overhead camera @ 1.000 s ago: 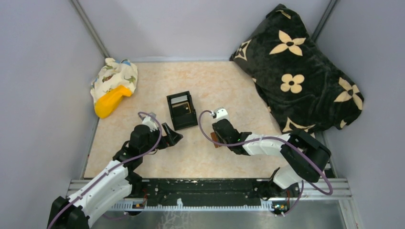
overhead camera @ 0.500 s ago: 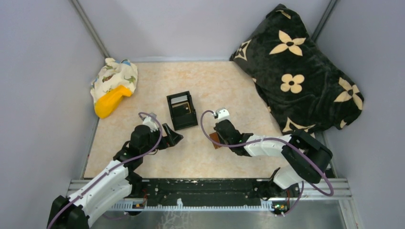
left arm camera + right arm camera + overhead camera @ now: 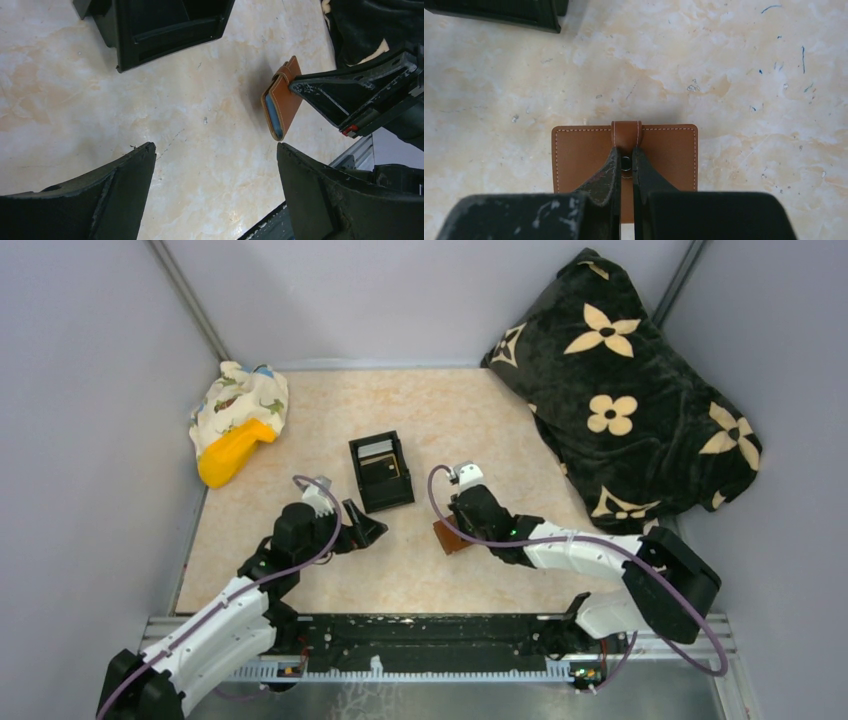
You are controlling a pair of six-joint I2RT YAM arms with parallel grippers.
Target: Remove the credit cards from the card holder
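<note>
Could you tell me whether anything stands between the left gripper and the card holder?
Nothing visible does: only bare table lies between the open left gripper and the card holder, which the right gripper pinches by its tab. The black tray sits off to one side.

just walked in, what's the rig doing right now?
The right gripper is shut on the tab of the brown card holder, which is closed and looks tipped up off the table. The left gripper hangs open close by, holding nothing, just short of a black tray. No cards are out yet.
</note>
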